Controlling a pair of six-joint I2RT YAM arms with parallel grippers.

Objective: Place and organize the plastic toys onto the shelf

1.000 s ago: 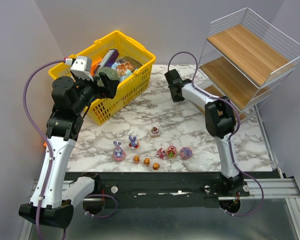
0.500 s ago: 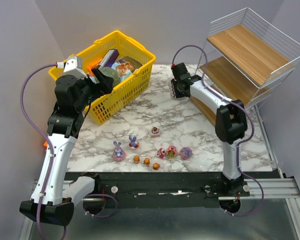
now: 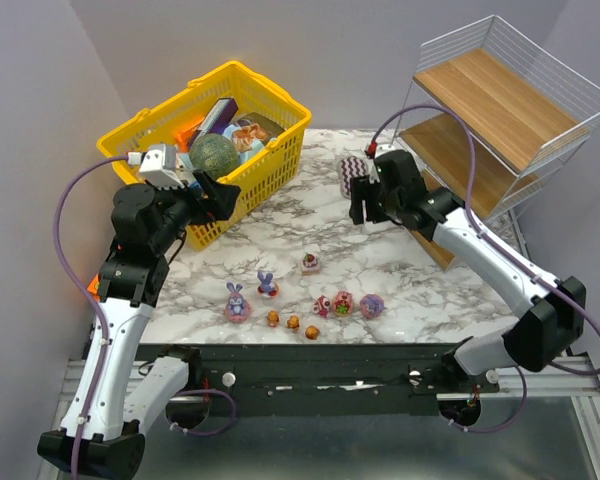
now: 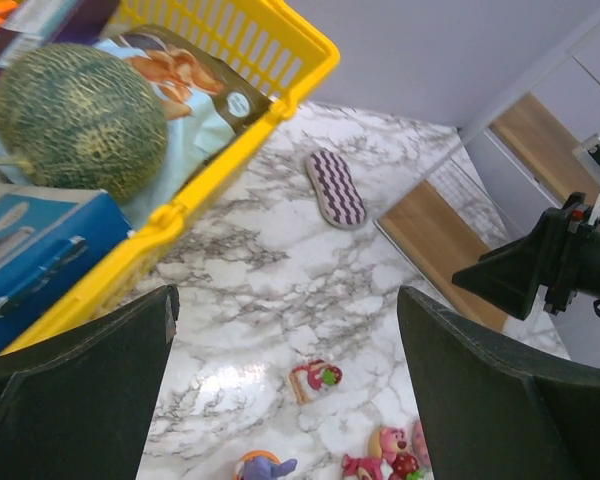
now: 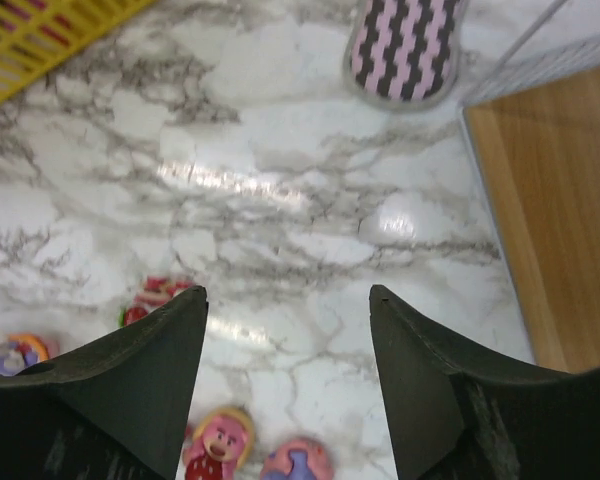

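The right pincer (image 3: 364,212) is held wide apart above the white marble table (image 3: 280,225), and nothing is gripped in it. The left pincer (image 3: 223,193) is spread wide too, with nothing in it, and is parked by the yellow plastic basket (image 3: 255,185).

The little plastic toys (image 3: 343,302) are set out in a loose row near the front edge of the table. In the top view the row is stretched from 9 o'clock to 3 o'clock. None is seen on the tall white wire shelf with light wooden boards (image 3: 480,80).

One small red and white plastic toy (image 3: 310,263) is placed a bit behind the row. From the right pincer it is found at 7 o'clock, close by. From the left pincer it is found at 4 o'clock, further off. The shelf is found at 2 o'clock from the right pincer.

So the right arm is judged the better one for the next pick. A short reach down toward 7 o'clock is called for.
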